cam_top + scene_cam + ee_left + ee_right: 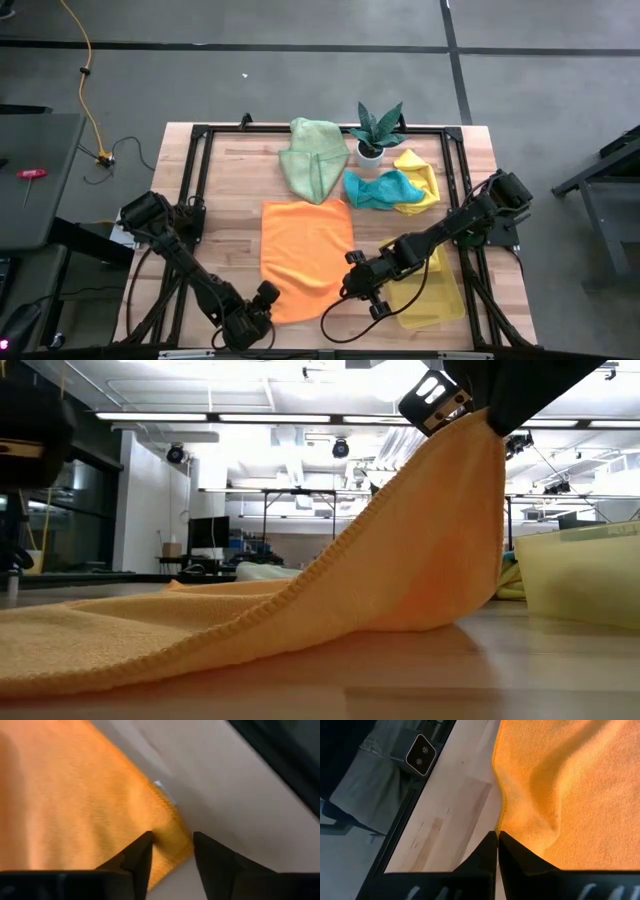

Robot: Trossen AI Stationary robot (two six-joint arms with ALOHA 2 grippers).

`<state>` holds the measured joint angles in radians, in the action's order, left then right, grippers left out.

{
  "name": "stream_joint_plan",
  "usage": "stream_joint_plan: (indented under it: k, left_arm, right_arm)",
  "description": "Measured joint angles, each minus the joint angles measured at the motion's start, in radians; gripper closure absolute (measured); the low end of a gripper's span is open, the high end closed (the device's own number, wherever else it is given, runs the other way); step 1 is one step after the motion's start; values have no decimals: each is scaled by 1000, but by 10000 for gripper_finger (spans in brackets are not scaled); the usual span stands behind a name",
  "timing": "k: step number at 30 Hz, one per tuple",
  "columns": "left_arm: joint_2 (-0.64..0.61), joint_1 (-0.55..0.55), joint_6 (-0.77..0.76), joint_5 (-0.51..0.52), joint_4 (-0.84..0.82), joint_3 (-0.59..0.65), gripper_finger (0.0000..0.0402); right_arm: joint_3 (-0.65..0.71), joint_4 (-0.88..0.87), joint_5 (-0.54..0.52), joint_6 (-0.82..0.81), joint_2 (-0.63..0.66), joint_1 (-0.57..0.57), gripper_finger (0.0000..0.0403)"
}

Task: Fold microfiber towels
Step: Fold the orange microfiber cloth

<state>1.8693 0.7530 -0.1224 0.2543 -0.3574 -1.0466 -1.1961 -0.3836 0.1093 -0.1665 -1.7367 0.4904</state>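
The orange towel lies on the table just in front of the green towel, its near-right corner pinched and lifted by the right tool, while the left tool straddles its near-left corner with fingers narrowly apart.

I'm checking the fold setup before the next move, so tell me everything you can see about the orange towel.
The orange towel is a soft, fuzzy cloth with a stitched hem, lying mostly flat on the wooden table near its front middle. The right end effector is shut on its right edge and lifts that part, so the cloth slopes up from the table in the low view. The left end effector sits at the near left corner, fingers either side of the hem with a gap showing. The green towel touches its far edge.
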Motion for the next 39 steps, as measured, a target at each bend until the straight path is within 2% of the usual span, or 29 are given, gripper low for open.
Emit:
stream_joint_plan:
  k: [6,8,17,28,30,34,39]
  left_arm:
    - [0,-10,-9,19,-13,0,375]
    - [0,-10,-34,19,-13,0,394]
    - [-80,15,-211,-99,-81,0,397]
    - [-264,39,-323,-121,-152,0,400]
    - [-299,41,-321,-101,-151,-1,400]
    - [-370,39,-320,6,-223,-1,400]
    - [-425,9,-324,130,-388,1,401]
  right_arm:
    - [0,0,2,-1,0,0,403]
    - [0,0,2,-1,0,0,403]
    - [0,11,40,-13,0,0,403]
    - [0,86,111,-27,1,0,403]
    - [0,88,93,-55,3,-1,403]
    - [0,76,35,-57,4,-21,403]
    - [0,72,-88,-61,4,-65,403]
